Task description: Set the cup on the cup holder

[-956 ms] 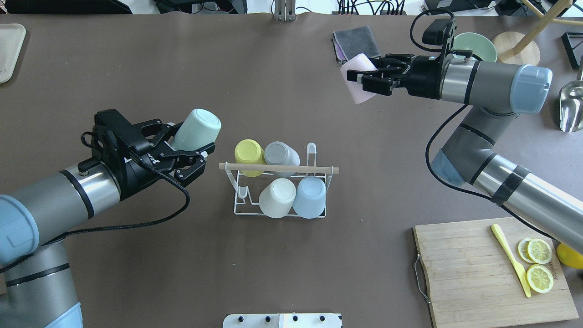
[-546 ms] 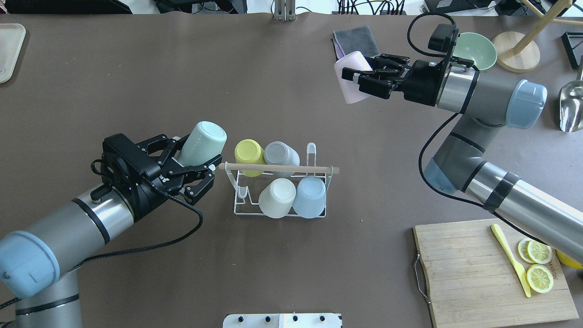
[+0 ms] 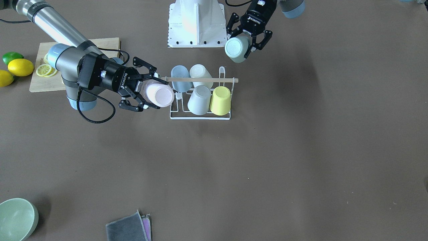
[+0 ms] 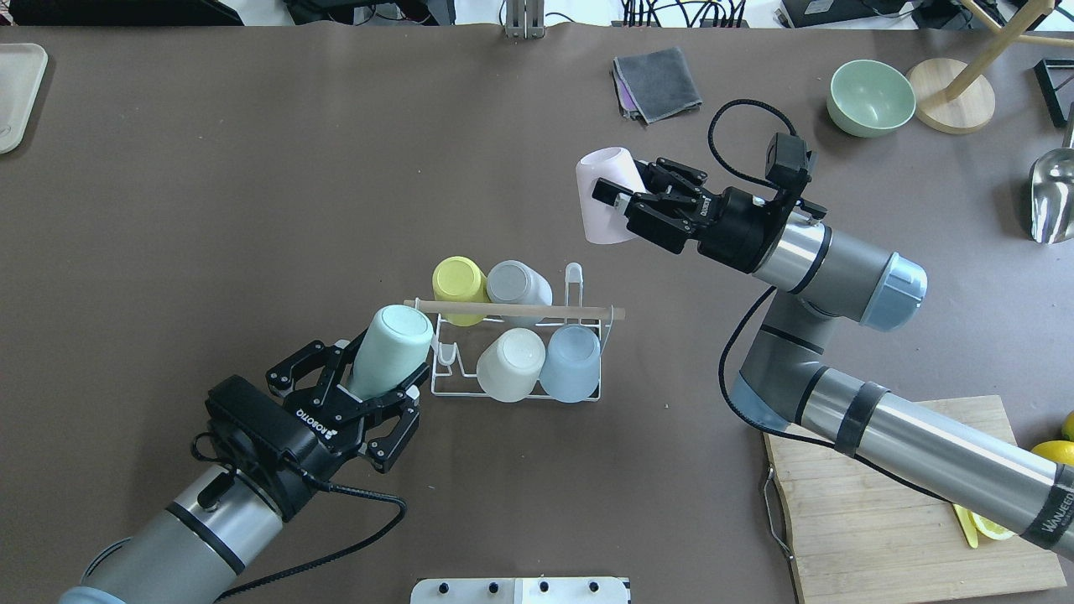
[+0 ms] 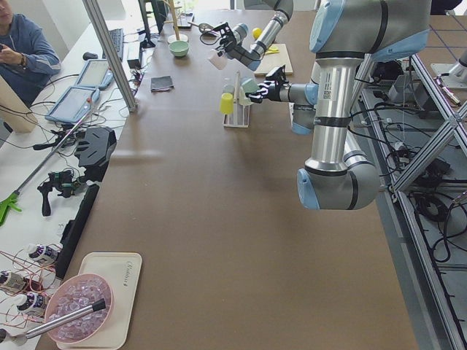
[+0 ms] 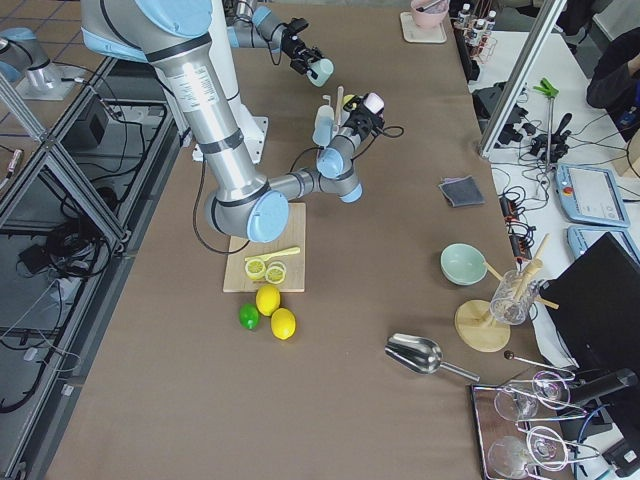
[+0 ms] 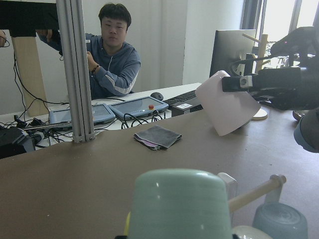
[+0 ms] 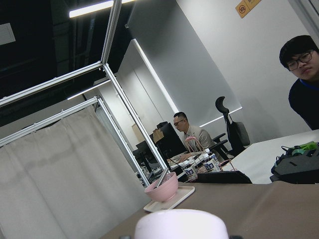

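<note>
The cup holder (image 4: 513,387), a white wire rack with a wooden rod (image 4: 512,309), holds upside-down yellow (image 4: 457,279), grey (image 4: 518,282), white (image 4: 512,362) and blue (image 4: 570,361) cups. My left gripper (image 4: 376,375) is shut on a mint cup (image 4: 391,347), tilted bottom-up just left of the rack's near-left corner. It also shows in the front view (image 3: 235,49). My right gripper (image 4: 623,201) is shut on a pink cup (image 4: 604,210), raised beyond the rack's far-right end. In the front view this cup (image 3: 159,95) is beside the rack (image 3: 200,117).
A grey cloth (image 4: 659,80), a green bowl (image 4: 871,96) and a wooden stand (image 4: 948,96) lie at the back right. A metal scoop (image 4: 1053,197) is at the right edge. A cutting board (image 4: 889,503) with lemon slices sits front right. A tray (image 4: 17,92) is back left.
My left gripper has carried the mint cup nearer and right, to the rack's near-left corner. My right gripper has carried the pink cup from the far back towards the rack.
</note>
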You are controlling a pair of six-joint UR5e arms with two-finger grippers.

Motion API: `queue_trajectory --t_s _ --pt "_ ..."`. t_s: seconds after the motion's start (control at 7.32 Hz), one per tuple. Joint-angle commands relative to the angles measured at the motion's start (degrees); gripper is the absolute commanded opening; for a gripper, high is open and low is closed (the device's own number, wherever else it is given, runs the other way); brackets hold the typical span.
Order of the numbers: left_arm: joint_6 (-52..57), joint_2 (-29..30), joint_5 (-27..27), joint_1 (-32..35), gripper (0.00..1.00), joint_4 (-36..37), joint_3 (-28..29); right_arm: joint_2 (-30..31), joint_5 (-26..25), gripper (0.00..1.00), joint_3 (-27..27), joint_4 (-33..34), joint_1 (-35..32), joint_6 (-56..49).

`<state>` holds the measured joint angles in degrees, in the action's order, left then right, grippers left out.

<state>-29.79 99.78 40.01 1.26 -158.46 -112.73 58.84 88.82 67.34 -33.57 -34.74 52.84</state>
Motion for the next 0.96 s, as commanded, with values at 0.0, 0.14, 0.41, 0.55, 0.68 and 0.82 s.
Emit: queue_trajectory --t_s 0.0,0.14,0.41,0.55,0.68,0.82 --pt "0.0 0.5 -1.6 -0.8 0.31 -1.7 1.6 -2.1 -1.7 0.0 -3.1 -2.0 0.3 -2.6" --pt "0.0 1.3 -3.4 -0.8 0.3 -1.7 1.7 -2.8 -1.6 0.0 -3.2 -1.9 0.0 -4.3" --pt "0.0 3.7 -3.6 0.9 0.3 -1.7 3.0 -5.2 -1.1 0.0 -7.4 -0.6 0.0 -7.1" --pt "-0.1 5.2 -3.5 2.3 0.3 -1.6 3.4 -5.8 -0.9 0.0 -9.0 0.9 0.0 -8.7" --pt "-0.1 7.1 -3.5 3.4 0.3 -1.8 5.6 -5.8 -1.0 0.0 -9.2 1.9 0.0 -10.9" --pt "-0.2 7.2 -3.5 4.4 0.3 -1.8 6.0 -6.1 0.4 0.0 -8.9 3.3 -0.8 -11.2"
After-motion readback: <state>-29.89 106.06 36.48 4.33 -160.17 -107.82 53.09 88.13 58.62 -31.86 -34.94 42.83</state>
